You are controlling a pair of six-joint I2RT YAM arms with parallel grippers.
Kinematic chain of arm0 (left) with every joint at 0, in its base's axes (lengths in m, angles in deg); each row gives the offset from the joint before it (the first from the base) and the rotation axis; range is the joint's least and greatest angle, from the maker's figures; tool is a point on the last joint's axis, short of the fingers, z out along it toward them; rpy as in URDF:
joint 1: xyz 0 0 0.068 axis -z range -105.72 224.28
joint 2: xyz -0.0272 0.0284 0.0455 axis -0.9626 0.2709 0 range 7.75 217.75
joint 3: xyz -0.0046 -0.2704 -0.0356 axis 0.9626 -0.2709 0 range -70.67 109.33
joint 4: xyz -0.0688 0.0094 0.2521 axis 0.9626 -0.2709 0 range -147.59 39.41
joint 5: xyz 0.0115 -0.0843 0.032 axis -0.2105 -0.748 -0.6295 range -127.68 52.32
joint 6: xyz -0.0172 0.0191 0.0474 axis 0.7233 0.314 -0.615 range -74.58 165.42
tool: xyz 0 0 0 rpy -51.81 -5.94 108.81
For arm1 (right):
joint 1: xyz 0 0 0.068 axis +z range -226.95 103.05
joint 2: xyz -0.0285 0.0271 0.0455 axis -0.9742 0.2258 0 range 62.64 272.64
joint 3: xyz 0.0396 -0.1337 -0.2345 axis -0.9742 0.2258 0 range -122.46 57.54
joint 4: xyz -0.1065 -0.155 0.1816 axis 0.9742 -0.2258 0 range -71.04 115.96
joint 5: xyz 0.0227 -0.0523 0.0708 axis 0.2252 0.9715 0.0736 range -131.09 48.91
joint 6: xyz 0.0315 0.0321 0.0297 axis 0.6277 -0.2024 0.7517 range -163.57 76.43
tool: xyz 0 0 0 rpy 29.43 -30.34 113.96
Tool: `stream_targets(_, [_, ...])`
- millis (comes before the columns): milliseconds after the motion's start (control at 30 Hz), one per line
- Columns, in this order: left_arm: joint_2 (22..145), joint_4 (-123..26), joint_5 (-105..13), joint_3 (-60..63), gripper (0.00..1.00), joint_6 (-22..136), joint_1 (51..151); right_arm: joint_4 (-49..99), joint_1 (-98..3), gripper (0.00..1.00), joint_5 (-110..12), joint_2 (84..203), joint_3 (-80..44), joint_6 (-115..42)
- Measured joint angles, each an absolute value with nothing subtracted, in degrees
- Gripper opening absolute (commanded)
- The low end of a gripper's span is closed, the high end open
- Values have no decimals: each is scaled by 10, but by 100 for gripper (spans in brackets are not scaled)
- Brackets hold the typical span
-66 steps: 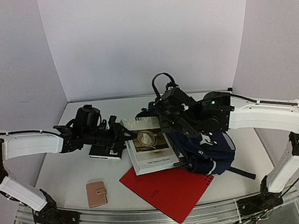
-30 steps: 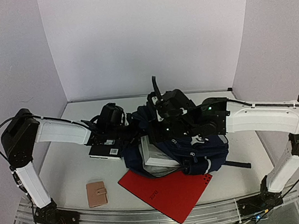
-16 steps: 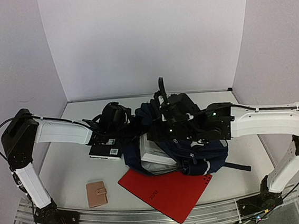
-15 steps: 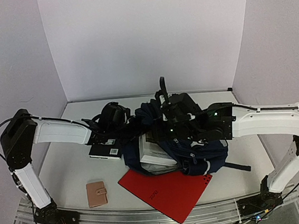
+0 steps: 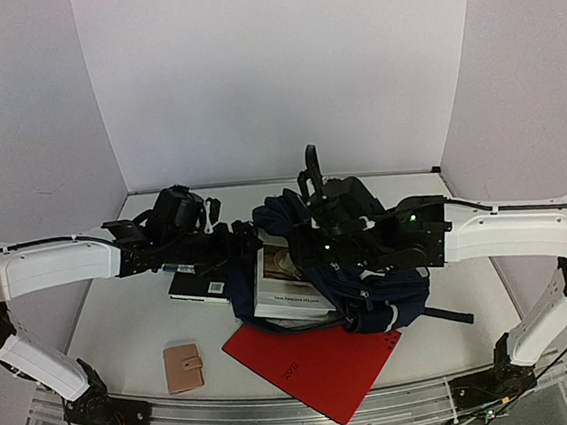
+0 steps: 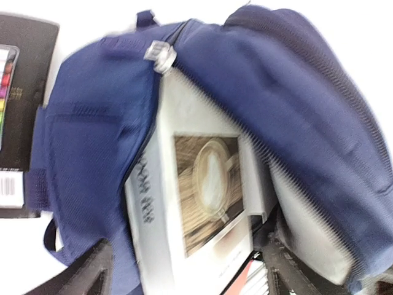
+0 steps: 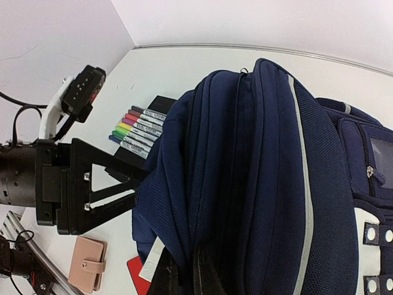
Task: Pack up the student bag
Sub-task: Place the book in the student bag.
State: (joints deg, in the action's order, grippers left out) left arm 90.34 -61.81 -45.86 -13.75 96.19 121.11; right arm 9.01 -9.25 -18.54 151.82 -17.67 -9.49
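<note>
The student bag [image 5: 391,287], dark navy with a grey stripe, lies at the table's middle with its mouth facing left. A white book [image 5: 286,288] with a coffee-cup picture sticks out of that mouth. In the left wrist view the book [image 6: 202,184] sits between the bag's [image 6: 295,104] flaps. My left gripper [image 5: 235,249] hovers just left of the mouth, open, its fingers [image 6: 86,276] wide apart and holding nothing. My right gripper [image 7: 187,276] is shut on a fold of the bag's [image 7: 264,172] top edge and holds it up.
A red folder [image 5: 313,360] lies in front of the bag, partly under it. A pink wallet [image 5: 183,368] rests near the front left. A black pack of coloured markers [image 5: 198,284] lies beneath my left gripper. White walls close off the back and both sides.
My left gripper has opened and drawn back left from the bag's mouth, its arm now lower and stretched out. The book stays in the mouth, showing more. The right gripper keeps its hold.
</note>
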Motion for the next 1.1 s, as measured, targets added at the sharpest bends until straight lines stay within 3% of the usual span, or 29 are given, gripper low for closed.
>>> stream_targets(567, [906, -656, -502, -176, 64, 1006, 1277, 92, -91, 0, -180, 1525, -181, -99])
stream_targets(867, [973, -619, -508, -174, 46, 1034, 1306, 90, -91, 0, -185, 1526, -181, -99])
stream_targets(1100, [1051, -581, -490, -138, 37, 1053, 1328, 78, -93, 0, -188, 1543, -182, -96])
